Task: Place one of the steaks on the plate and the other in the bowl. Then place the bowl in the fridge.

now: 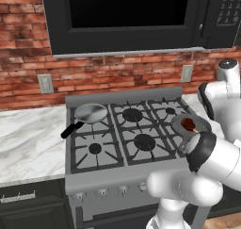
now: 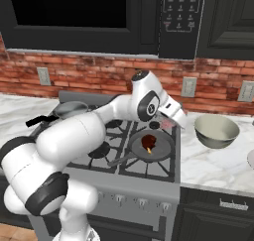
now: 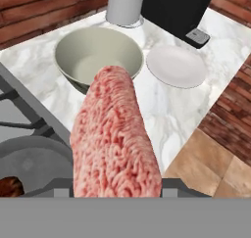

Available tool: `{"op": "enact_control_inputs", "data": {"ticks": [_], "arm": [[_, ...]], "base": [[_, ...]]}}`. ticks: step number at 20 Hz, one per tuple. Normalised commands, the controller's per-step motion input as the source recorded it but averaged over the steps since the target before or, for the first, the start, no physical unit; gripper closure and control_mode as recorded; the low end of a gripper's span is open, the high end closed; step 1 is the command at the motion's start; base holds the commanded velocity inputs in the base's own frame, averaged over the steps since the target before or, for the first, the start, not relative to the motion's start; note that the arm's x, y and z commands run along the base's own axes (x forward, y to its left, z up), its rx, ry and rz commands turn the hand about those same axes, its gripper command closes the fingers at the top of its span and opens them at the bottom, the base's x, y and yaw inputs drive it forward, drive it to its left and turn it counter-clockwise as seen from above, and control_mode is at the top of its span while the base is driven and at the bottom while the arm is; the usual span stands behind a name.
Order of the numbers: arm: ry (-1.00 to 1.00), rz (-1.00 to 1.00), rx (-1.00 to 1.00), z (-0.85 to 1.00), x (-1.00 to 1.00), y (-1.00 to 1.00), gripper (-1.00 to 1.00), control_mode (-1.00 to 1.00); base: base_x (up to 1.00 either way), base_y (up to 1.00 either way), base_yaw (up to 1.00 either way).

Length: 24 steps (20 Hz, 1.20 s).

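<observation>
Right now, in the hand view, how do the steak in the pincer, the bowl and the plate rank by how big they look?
1. Steak: looks largest, but it sits right at the camera, so nearness inflates it.
2. Bowl: next, wider than the plate.
3. Plate: looks smallest, and it lies about as far off as the bowl, so it is truly smaller across.

The light is even and soft, with no clear source. Shadows are weak. The marble counter [image 1: 28, 143] looks bright, without hard glare. All pictures are sharp but coarse, rendered, with no edge distortion.
</observation>
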Motion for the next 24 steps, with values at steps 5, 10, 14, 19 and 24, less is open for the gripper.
{"op": "enact_control_inputs", "data": {"ticks": [5,10,14,19,24], "arm": [[-0.03,0.14,0.0,-0.14,0.1,-0.24,1.0,-1.0],[-0.06,0.09,0.01,-0.16,0.1,-0.39,1.0,-1.0],[-0.03,0.01,0.04,-0.06,0.3,-0.39,1.0,-1.0],[0.0,0.0,0.05,0.0,0.33,-0.24,1.0,-1.0],[-0.03,0.01,0.09,-0.03,0.21,-0.35,1.0,-1.0]], "base": [[0.0,0.0,0.0],[0.0,0.0,0.0],[0.0,0.0,0.0],[0.0,0.0,0.0],[0.0,0.0,0.0]]}}
